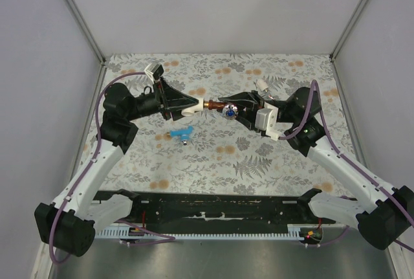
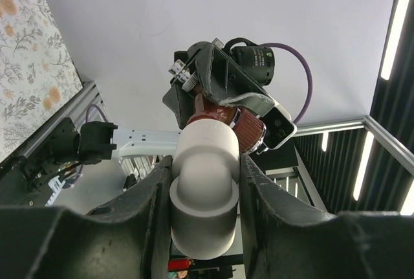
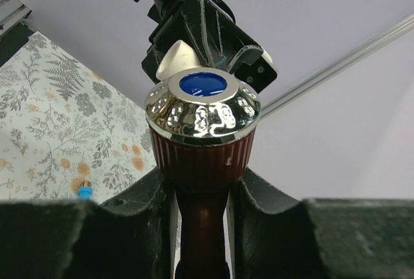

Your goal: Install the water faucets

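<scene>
From the top camera, the left tool and the right tool face each other above the middle of the floral-patterned surface. The left tool is clamped on a small white plastic pipe fitting. The right tool is clamped on the reddish-brown, copper-toned faucet with its round knob. The faucet's stem end meets the fitting's mouth, though how far it is in cannot be told. A small blue plastic faucet lies loose on the surface, near and below the left tool.

From the left wrist, the two dark fingers press on the fitting's smooth rounded body. The copper-toned faucet butts against its far end, with the right tool behind it. The fitting looks stiff, light and slick, so it would probably turn in the grip if twisted hard.

From the right wrist, the fingers close on both sides of the faucet at the base of its ribbed knob and the neck below. Above sits a mirror-bright cap with a blue disc. Beyond it, the white tip of the fitting shows in the left tool.

The faucet looks rigid and light for these arms. The ribs give purchase for turning, while the polished cap would slip. The knob or neck is the place to hold, never the threads. The threads will likely want a straight, gentle start to avoid crossing.
</scene>
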{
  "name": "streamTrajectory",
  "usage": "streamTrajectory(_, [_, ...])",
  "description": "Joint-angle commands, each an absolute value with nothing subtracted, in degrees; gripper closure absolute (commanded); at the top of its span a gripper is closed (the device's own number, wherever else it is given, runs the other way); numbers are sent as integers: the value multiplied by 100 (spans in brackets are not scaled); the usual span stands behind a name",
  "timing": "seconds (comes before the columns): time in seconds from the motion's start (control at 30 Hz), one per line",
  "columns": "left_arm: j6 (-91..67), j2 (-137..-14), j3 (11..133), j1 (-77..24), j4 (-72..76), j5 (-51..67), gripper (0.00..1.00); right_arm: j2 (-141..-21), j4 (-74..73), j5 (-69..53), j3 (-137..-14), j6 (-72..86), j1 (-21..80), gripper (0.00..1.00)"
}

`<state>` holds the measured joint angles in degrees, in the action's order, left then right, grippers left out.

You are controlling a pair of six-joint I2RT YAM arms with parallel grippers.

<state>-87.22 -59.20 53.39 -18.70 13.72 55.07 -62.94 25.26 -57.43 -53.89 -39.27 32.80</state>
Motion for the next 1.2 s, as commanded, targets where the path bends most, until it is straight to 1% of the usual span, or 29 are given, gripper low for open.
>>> streamTrajectory(0.0, [-9210,-5660,5388,-2004,1837,5476,98,-6328,2680,-5906,-5317,-3745,3366,100])
streamTrajectory(0.17, [-9229,-5678,5362,-2013,1819,5423,98,-6310,2979,-5968,-5282,-3533,3366,100])
streamTrajectory(0.57, [-8939,-5757,5440,-2232,1617,5423,98,-6363,2866,-6108,-5423,-3428,3410,100])
streamTrajectory(0.93, [-8675,-5845,5493,-2259,1450,5414,98,-6188,2654,-5907,-5458,-3314,3410,100])
streamTrajectory(1.17, [-8833,-5915,5493,-2233,1705,5432,98,-6030,2794,-5731,-5344,-3173,3401,100])
